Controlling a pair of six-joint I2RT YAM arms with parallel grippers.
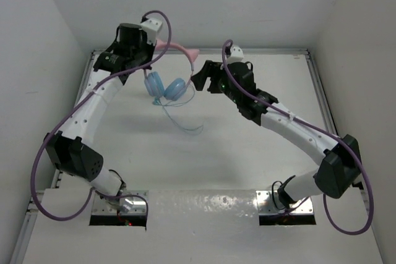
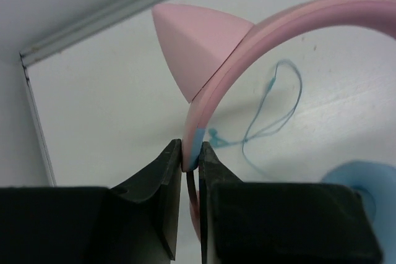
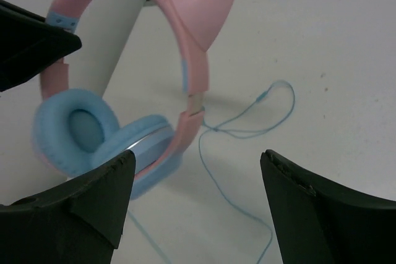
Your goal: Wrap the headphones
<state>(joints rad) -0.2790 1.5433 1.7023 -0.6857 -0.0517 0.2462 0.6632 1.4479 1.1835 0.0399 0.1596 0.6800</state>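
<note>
The headphones (image 1: 175, 47) have a pink cat-ear headband and two light blue ear cups (image 1: 164, 86) that hang below it at the back middle of the table. My left gripper (image 1: 154, 46) is shut on the headband (image 2: 247, 47), which is pinched between its fingertips (image 2: 190, 153). The thin teal cable (image 1: 184, 122) trails from the cups in loose loops on the table. It also shows in the left wrist view (image 2: 272, 115) and the right wrist view (image 3: 247, 131). My right gripper (image 1: 199, 80) is open and empty (image 3: 197, 156), just right of the ear cups (image 3: 68, 128), with the cable lying ahead of its jaws.
White walls close in the table on the left, back and right. A metal rail (image 1: 272, 51) runs along the back edge and shows in the left wrist view (image 2: 111, 20). Thick purple robot cables (image 1: 46, 171) loop beside both arms.
</note>
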